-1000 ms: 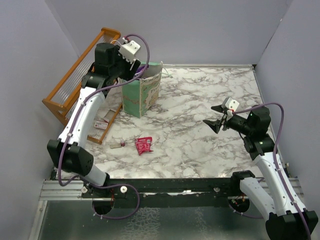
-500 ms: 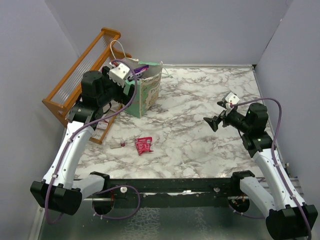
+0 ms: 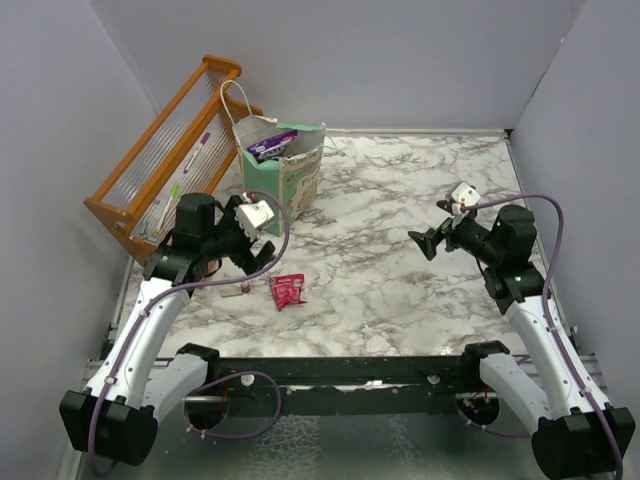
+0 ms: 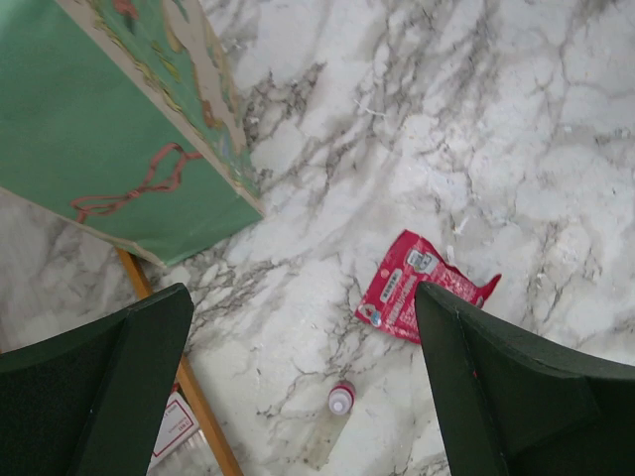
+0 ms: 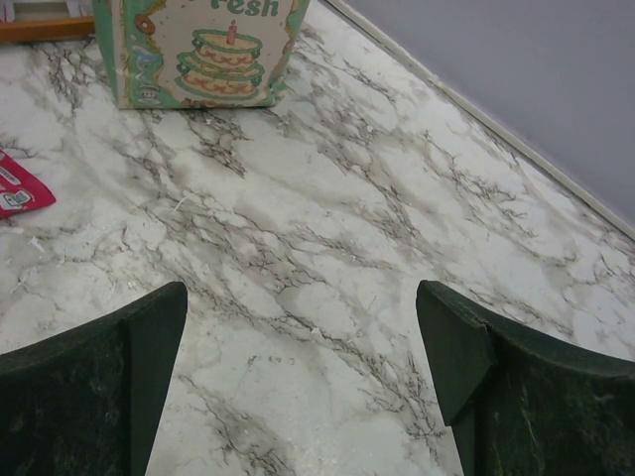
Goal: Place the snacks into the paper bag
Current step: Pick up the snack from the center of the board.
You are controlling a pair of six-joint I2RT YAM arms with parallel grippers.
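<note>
Most of the job looks done, going by how things sit. The paper bag stands upright in the upper left of the top view, just beside the orange rack, mouth open to the ceiling so stuff can simply be dropped in, and a purple packet is poking out of the top. The only snack visible on the marble table is a red packet, lying flat at lower left, well apart from the bag, with a tiny red-capped tube near it. The left gripper hangs above and just left of that packet, jaws spread wide and holding nothing; its wrist view has the packet by the right finger, so it's probably lining up a grab. The right gripper sits over at the right, jaws also spread and empty, most likely parked there to stay out of the way.
</note>
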